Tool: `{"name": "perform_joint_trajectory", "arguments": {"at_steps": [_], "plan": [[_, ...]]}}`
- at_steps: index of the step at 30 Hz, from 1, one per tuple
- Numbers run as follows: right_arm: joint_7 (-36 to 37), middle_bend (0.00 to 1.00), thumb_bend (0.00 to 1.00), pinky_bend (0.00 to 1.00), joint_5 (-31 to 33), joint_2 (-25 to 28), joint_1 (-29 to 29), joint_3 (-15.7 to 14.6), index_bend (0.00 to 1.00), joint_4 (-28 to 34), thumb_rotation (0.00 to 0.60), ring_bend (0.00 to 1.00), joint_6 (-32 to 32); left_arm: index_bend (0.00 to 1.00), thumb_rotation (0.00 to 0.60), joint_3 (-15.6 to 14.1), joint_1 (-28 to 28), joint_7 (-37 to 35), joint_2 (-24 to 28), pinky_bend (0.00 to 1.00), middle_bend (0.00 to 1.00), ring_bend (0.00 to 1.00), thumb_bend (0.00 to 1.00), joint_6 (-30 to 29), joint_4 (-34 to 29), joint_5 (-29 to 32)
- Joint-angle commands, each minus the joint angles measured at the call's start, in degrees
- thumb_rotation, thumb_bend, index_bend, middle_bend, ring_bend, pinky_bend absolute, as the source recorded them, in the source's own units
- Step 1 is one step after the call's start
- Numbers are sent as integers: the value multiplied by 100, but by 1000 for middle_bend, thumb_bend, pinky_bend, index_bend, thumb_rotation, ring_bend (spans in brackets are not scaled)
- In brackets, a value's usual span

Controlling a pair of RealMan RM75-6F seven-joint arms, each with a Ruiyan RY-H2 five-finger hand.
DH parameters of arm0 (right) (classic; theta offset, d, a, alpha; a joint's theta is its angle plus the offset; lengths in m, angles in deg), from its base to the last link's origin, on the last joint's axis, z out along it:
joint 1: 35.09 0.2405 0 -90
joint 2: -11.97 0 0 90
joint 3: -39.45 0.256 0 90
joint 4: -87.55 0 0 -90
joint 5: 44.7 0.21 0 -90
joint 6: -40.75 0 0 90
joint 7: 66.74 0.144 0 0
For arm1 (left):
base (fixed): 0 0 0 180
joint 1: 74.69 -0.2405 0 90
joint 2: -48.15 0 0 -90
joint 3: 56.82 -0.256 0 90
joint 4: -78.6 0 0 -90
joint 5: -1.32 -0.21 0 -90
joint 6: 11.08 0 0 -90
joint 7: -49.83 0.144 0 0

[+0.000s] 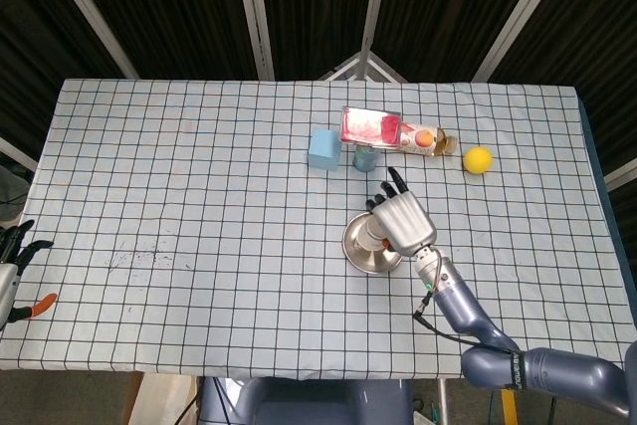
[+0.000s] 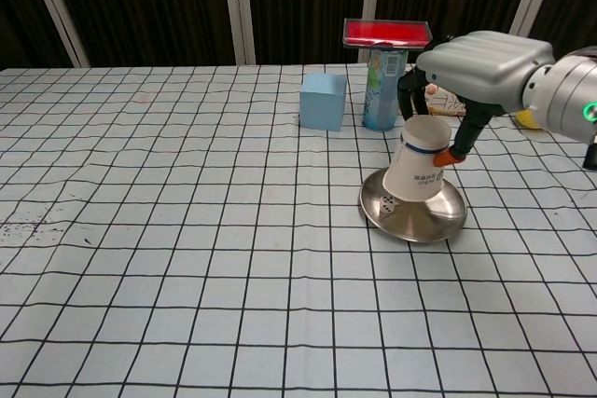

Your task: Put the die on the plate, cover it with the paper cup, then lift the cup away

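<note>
The right hand [image 2: 476, 67] gripped the tilted white paper cup [image 2: 417, 160] over the round steel plate [image 2: 438, 219], half-hiding the small white die [image 2: 383, 202] (left hand [image 1: 10, 268] cut off, grip unclear).

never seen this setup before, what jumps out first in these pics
The right hand holds an upside-down paper cup, tilted, over the left side of the steel plate near the table's middle. The die just peeks out under the cup's rim. Behind stand a blue cube and a can carrying a red box.
</note>
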Motion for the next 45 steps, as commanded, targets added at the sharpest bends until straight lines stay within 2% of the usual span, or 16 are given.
{"name": "perform_joint_trajectory", "arguments": {"at_steps": [1,14,28,35,45], "plan": [[3,469,328,0,30,-76,40,-13,549,-89,600,230,-37,231,600,2,6,-7,3,23,0,0,297,6,3,-3],[148,469,328,0,48,-304,53,-146,549,-405,600,231,-131,231,600,2,5,-37,13,24,0,0,296,7,16,-4],[213,469,327,0,-78,-270,23,-286,551,-560,600,230,-165,236,600,1,4,12,2,24,0,0,296,9,7,8],[175,469,328,0,-243,-44,-38,-471,555,-364,600,231,-210,237,600,0,3,36,-4,24,0,0,296,11,-2,15],[298,469,328,0,-345,161,-93,-523,560,-9,600,231,-233,237,600,-17,-6,30,4,23,0,0,297,-3,-14,-16]]}}
